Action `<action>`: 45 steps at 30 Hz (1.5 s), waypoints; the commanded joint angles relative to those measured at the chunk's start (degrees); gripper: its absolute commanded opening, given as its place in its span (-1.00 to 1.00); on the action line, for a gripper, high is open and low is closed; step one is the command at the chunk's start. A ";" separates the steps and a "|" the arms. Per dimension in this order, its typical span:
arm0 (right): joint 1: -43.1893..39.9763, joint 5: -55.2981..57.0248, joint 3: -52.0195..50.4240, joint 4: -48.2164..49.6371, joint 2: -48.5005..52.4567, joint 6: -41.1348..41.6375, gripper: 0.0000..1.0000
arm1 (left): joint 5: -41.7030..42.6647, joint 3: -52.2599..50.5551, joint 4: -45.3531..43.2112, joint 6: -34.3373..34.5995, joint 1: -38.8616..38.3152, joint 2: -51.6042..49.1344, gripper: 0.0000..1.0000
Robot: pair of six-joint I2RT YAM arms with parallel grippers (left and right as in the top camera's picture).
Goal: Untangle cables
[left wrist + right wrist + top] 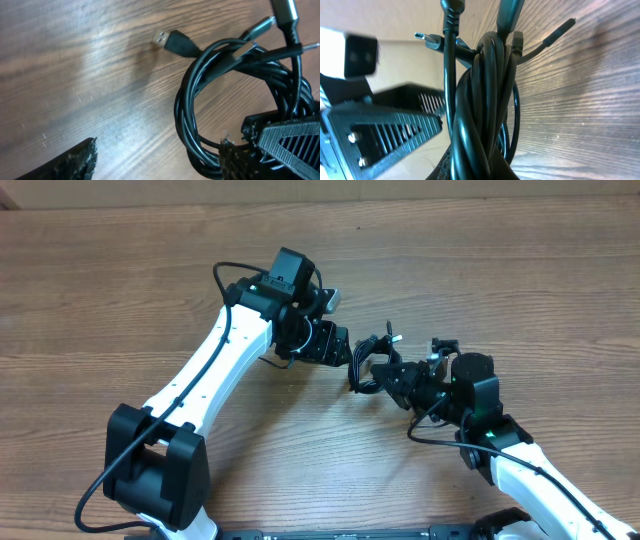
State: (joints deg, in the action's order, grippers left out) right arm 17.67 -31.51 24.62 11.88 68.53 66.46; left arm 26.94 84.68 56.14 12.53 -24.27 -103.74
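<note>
left tool (157, 157) released, fingers spread wide. the coil of cables (184, 112) sits against one of its fingers. right tool (393, 380) clenched on the cables, gripping the bundle on the side away from the left tool. bundle is mid-bench (75, 75), between the two tools, all wound in one tight loop. several plug ends poke out of it, and one usb plug (175, 42) sticks out past the loop.
</note>
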 commanded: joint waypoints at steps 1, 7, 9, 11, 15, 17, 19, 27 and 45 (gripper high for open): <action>-0.11 4.15 -0.22 2.19 -0.31 8.28 -0.88 | 0.00 1.27 0.63 9.68 -0.09 0.35 0.58; -0.09 9.31 -0.22 3.19 -0.31 12.13 -0.87 | 5.84 1.27 0.57 14.36 -0.42 0.35 0.14; -0.09 9.64 -0.22 3.26 -0.28 13.60 -0.86 | 3.15 1.27 -0.39 0.66 -0.90 0.35 0.18; -0.11 9.62 -0.22 2.29 -0.26 14.80 -0.86 | -0.22 1.27 -0.26 -10.23 -0.98 0.35 0.25; -0.11 9.18 -0.22 0.24 -0.26 15.91 -0.86 | 1.25 1.27 -0.50 -23.71 -1.14 0.35 0.28; -0.11 7.87 -0.22 0.04 -0.26 16.98 -0.86 | 4.98 1.27 -0.46 -31.15 -1.77 0.35 0.26; -0.11 6.71 -0.22 0.04 -0.26 17.79 -0.86 | 7.69 1.27 -0.50 -36.72 -2.73 0.35 0.22; -0.11 2.95 -0.22 0.28 -0.26 19.30 -0.86 | 8.20 1.27 -0.87 -42.34 -7.04 0.35 0.11; -0.11 -1.44 -0.22 0.85 -0.26 19.52 -0.86 | 2.67 0.81 -3.13 -41.66 -6.93 0.17 -0.37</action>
State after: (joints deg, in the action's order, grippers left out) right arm 17.61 -29.02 24.47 11.44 68.53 85.52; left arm 31.88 84.71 54.02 -28.73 -31.42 -103.74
